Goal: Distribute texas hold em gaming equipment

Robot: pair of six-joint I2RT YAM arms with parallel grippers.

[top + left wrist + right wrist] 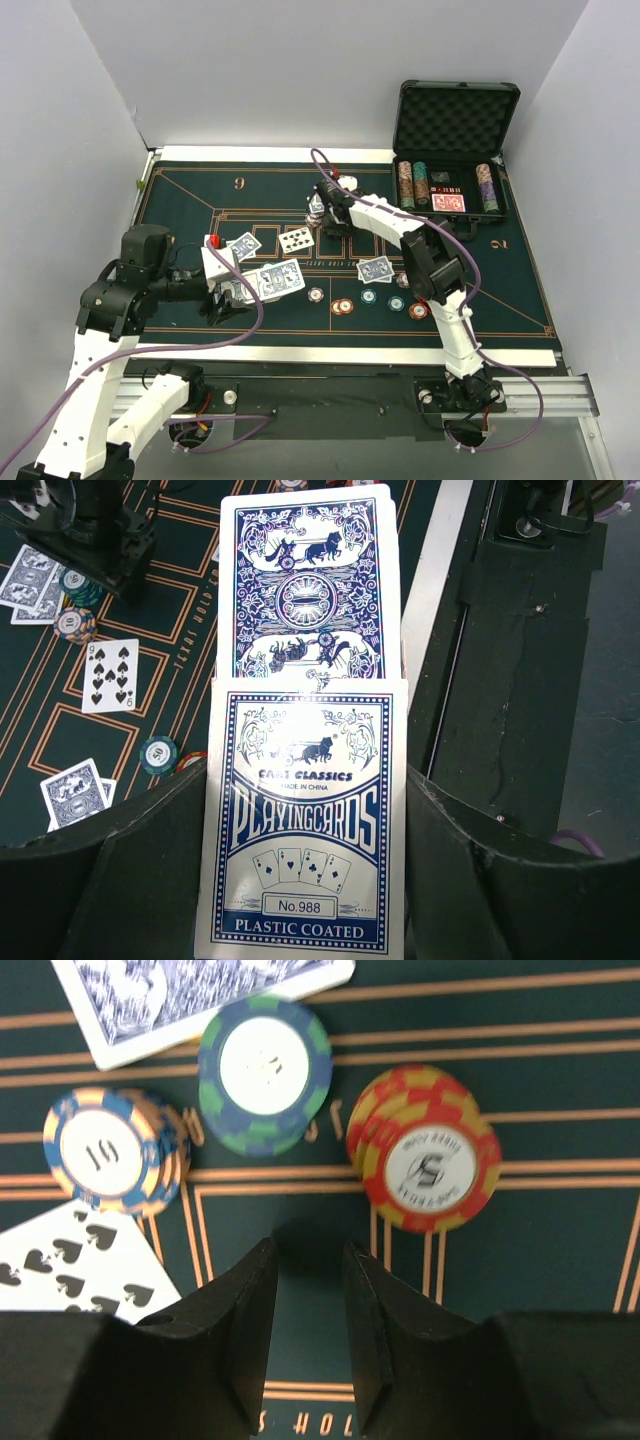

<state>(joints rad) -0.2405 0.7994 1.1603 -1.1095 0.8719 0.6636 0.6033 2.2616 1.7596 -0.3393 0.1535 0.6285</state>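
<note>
My left gripper [305,776] is shut on a blue-and-white playing-card box [305,825], and a blue-backed card [306,580] sticks out beyond its top; the gripper [220,272] hangs over the felt's left side. Blue-backed cards [275,278] and a face-up nine of spades [297,239] lie mid-table, and another pair of cards [376,268] lies further right. My right gripper [310,1250] stands open and holds nothing, low over the felt. Just beyond it are a blue-green chip stack [264,1070], a blue-orange stack [110,1150] and a red-yellow stack [430,1155].
A row of single chips [369,296] lies along the felt's near side. The black foam-lined case [455,120] stands open at the back right, with chip columns [406,184] and a red-backed deck [447,203] inside. White walls enclose the table.
</note>
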